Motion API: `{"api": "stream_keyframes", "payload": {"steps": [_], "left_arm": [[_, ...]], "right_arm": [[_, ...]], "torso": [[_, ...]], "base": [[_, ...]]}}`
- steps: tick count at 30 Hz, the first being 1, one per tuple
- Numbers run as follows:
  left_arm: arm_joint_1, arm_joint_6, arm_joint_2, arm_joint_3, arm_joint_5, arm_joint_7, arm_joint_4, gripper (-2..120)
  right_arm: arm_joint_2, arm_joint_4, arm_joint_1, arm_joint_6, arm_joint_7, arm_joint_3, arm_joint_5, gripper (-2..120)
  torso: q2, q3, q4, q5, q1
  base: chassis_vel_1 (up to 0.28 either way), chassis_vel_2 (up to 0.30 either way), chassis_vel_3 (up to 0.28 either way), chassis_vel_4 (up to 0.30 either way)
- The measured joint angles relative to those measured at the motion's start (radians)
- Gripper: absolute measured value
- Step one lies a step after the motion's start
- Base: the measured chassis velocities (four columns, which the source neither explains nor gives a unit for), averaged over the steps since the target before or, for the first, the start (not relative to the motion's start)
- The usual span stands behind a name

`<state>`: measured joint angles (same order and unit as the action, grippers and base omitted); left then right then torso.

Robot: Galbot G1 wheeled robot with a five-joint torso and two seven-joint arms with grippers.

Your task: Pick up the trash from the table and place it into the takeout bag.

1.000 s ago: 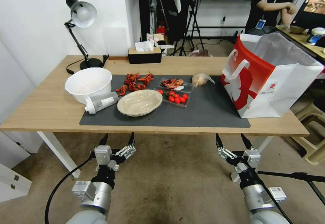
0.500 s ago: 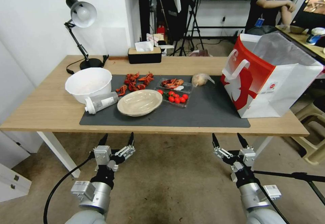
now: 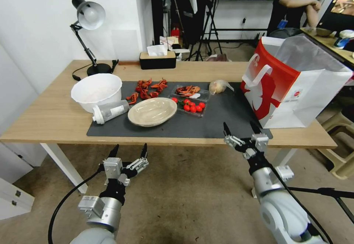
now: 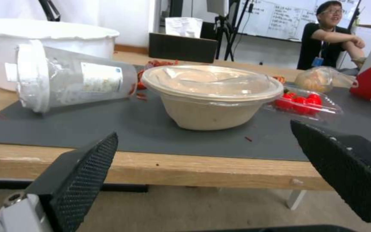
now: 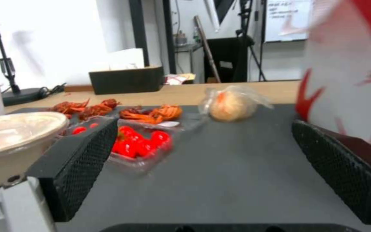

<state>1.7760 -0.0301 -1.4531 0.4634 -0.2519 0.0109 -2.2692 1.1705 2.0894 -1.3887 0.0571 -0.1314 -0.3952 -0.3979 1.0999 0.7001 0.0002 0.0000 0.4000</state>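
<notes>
My table (image 3: 55, 118) carries a dark grey mat (image 3: 221, 120), and I place everything by that mat. The takeout bag (image 3: 291, 85) stands upright on the mat's right end, red face toward the food, mouth open. Off the mat's far left corner sits a white bowl (image 3: 96, 91). Just in front of that bowl, on the mat's left edge, the translucent white-capped bottle (image 3: 109, 111) lies on its side. Beside it, left of the mat's centre, rests the shallow beige dish (image 3: 152, 111) under a clear lid. Touching the dish's right side is a clear tray of cherry tomatoes (image 3: 191, 107); behind it a second tray holds crayfish shells (image 3: 188, 90), with more loose shells (image 3: 147, 88) along the mat's far edge. The clear bag of tan food (image 3: 218, 86) lies at the far edge, between the shells and the bag.

My right gripper (image 3: 241, 133) hovers over the mat's near edge, right of centre, fingers spread and empty. My left gripper (image 3: 127, 152) hovers in front of the table's front edge, a little above table-top height, short of the mat's left part, also spread wide with nothing between its fingers.
</notes>
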Motion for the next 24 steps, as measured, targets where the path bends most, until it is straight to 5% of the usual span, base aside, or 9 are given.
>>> {"api": "stream_keyframes", "payload": {"steps": [8,24], "left_arm": [[0.005,0.001,-0.009,0.001,0.003,-0.001,-0.005,100],[0.004,0.000,-0.018,0.007,0.006,-0.001,-0.001,100]], "right_arm": [[-0.017,-0.089,0.256,0.133,-0.056,0.127,-0.061,100],[-0.008,-0.303,0.571,0.241,-0.153,0.265,-0.142,100]], "torso": [[0.000,0.000,-0.0001,-0.0002,0.000],[0.000,0.000,-0.0001,-0.0001,0.000]], "base": [[0.000,0.000,0.000,0.000],[0.000,0.000,0.000,0.000]]}}
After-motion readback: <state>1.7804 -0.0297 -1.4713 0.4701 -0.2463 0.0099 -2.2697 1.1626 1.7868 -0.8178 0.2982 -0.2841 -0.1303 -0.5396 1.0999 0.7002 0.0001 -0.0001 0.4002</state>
